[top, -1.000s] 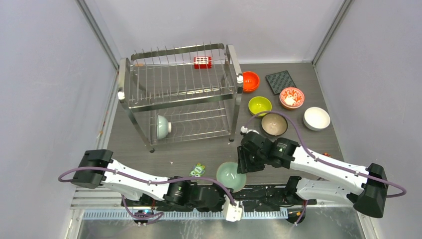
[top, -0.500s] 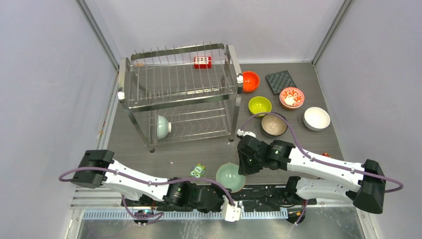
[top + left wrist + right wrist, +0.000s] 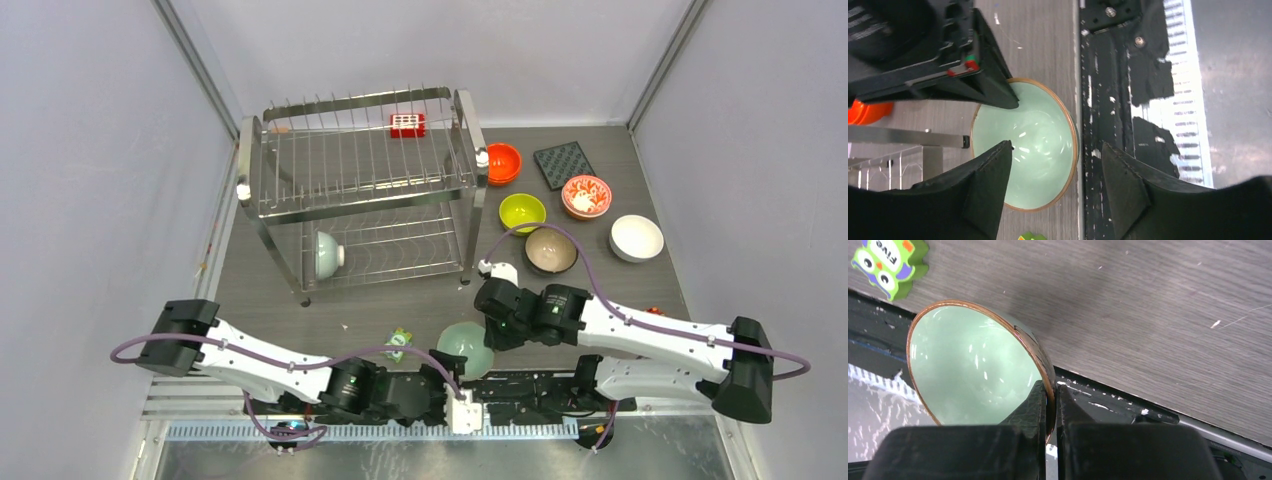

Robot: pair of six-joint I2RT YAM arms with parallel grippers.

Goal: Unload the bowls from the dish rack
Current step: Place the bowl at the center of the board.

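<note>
A pale green bowl (image 3: pixel 463 347) with a brown rim hangs tilted at the table's near edge. My right gripper (image 3: pixel 489 333) is shut on its rim; the right wrist view has the rim of the bowl (image 3: pixel 973 365) pinched between both fingers of the gripper (image 3: pixel 1049 392). My left gripper (image 3: pixel 1057 146) stands open, one finger on each side of the bowl's rim, not touching it. The dish rack (image 3: pixel 360 185) stands at the back left with one pale bowl (image 3: pixel 325 254) on its side in its lower tier.
Right of the rack sit an orange bowl (image 3: pixel 503 163), a yellow-green bowl (image 3: pixel 522 212), a brownish bowl (image 3: pixel 550 250), a red-flowered bowl (image 3: pixel 586 195), a white bowl (image 3: pixel 637 238) and a dark mat (image 3: pixel 564 163). A green owl eraser (image 3: pixel 400 340) lies beside the held bowl.
My right gripper moved onto the pale green bowl's rim and shut on it. My left gripper opened and let go of that bowl.
</note>
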